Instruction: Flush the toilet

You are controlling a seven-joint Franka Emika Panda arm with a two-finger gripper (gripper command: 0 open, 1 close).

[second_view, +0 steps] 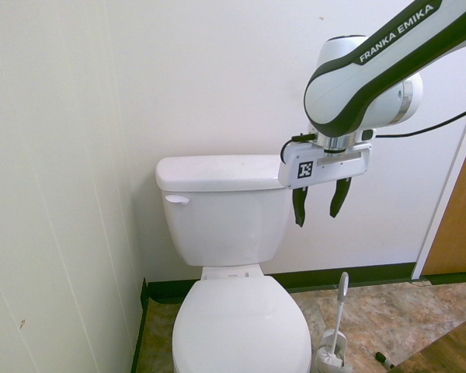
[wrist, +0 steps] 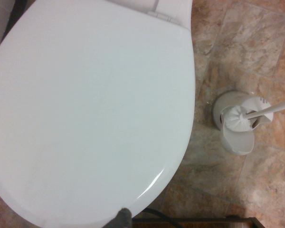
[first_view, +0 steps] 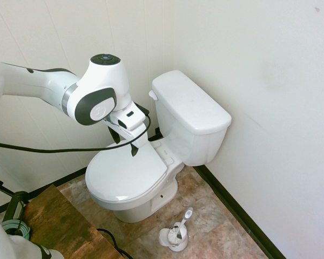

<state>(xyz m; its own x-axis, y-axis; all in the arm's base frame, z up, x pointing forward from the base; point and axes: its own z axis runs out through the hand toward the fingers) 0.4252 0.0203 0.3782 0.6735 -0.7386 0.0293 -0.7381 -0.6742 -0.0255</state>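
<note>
One gap is deciding the coming move: the stretch between the tool [first_view: 126, 141] and the flush lever [first_view: 153, 95]. Seen from the first exterior view, the tool is hanging with its dark fingers spread and pinching nothing, pointing down over the rear of the closed seat lid [first_view: 124, 175], while the lever is sitting higher up, on the front face of the tank [first_view: 191, 116] at the upper corner nearer the side wall; so the lever is lying up and toward the tank from the fingertips, near but not touching. Turning to the second exterior view, the tool [second_view: 320, 206] is hovering beside the tank's [second_view: 225, 206] opposite end from the lever [second_view: 176, 200], whose short body is running level along the tank front; the reach is probably having to cross the tank's width. Looking through the wrist view, the camera is facing straight down on the lid [wrist: 92, 111], with the toilet brush [wrist: 240, 118] standing on the tiled floor [wrist: 266, 42] just beside the bowl, and the lever is showing nowhere.
</note>
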